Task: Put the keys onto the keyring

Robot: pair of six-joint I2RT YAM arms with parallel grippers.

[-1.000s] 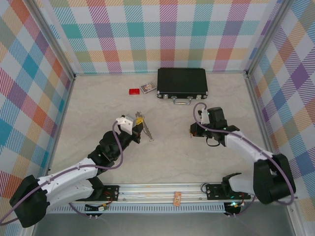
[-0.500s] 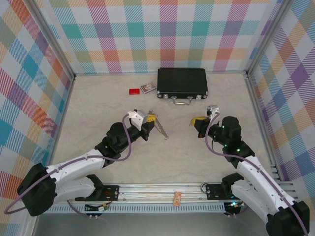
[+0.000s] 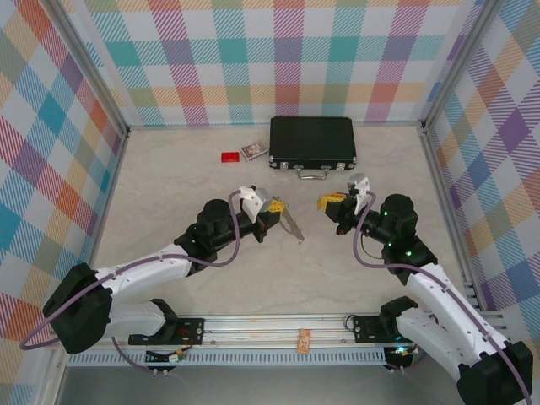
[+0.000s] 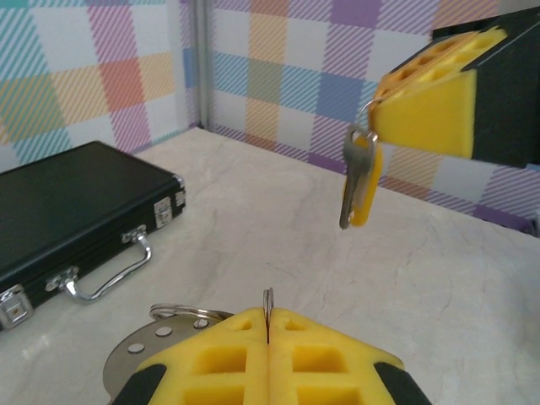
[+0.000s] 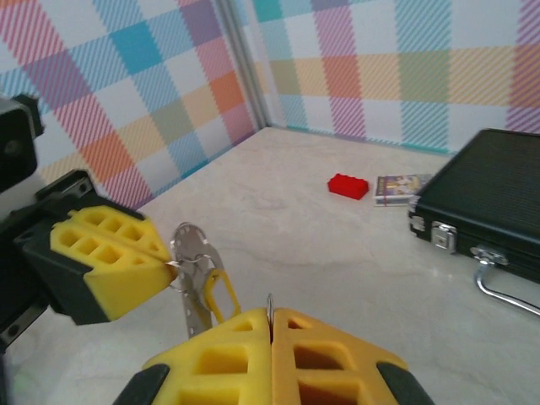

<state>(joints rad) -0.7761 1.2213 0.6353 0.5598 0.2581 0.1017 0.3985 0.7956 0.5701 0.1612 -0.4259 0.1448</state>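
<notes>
1. The left gripper is clamped fully closed on the keyring. The ring's thin edge sticks up between the pads, and its metal part hangs beside them.
2. The right gripper is likewise closed tight on a thin ring. The keys dangle under its yellow pad.
3. The keys hang ahead of and above the left fingertips, apart from the keyring.
4. A black case lies to the left gripper's left.

Top external cam: high, looks down on table, arm bases at frame bottom. Left wrist cam: low, close behind own pads, faces right gripper, upper right. Right wrist cam apparently faces back at left gripper, lower left. All three share black case.
</notes>
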